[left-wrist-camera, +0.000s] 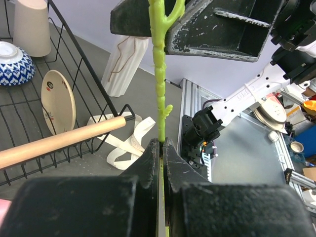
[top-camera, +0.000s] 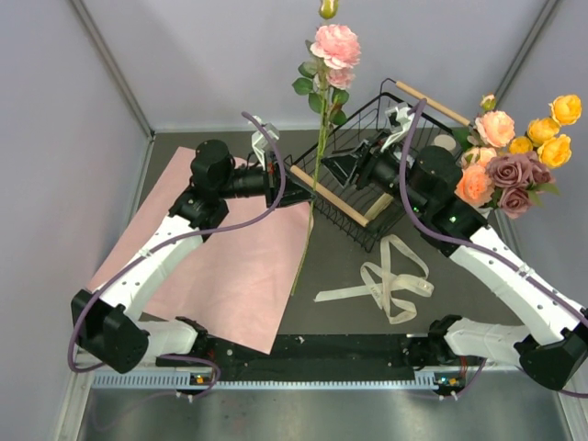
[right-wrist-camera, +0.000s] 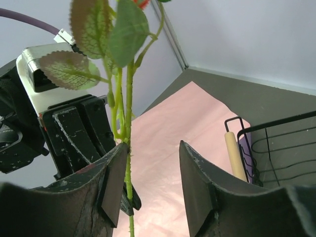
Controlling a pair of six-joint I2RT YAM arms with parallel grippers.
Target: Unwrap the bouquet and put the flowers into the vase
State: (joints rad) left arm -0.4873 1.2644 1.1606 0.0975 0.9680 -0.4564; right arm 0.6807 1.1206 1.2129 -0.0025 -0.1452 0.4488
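One pink rose (top-camera: 334, 44) stands upright on a long green stem (top-camera: 318, 156), over the edge of the flat pink wrapping paper (top-camera: 230, 262). My left gripper (top-camera: 305, 191) is shut on that stem (left-wrist-camera: 159, 79), low down. My right gripper (top-camera: 338, 168) is open around the same stem (right-wrist-camera: 129, 98) higher up; the stem touches its left finger (right-wrist-camera: 116, 173) and the other finger stands well apart. The remaining flowers (top-camera: 514, 147), peach, mauve and yellow, are bunched at the right. The white ribbed vase (left-wrist-camera: 123, 61) shows in the left wrist view.
The cream ribbon (top-camera: 390, 280) lies loose on the dark table. A black wire basket (top-camera: 404, 115) with wooden handles (left-wrist-camera: 59, 140) stands behind the grippers, holding a blue-and-white bowl (left-wrist-camera: 12, 61), a cream cup (left-wrist-camera: 32, 24) and a small plate (left-wrist-camera: 58, 101).
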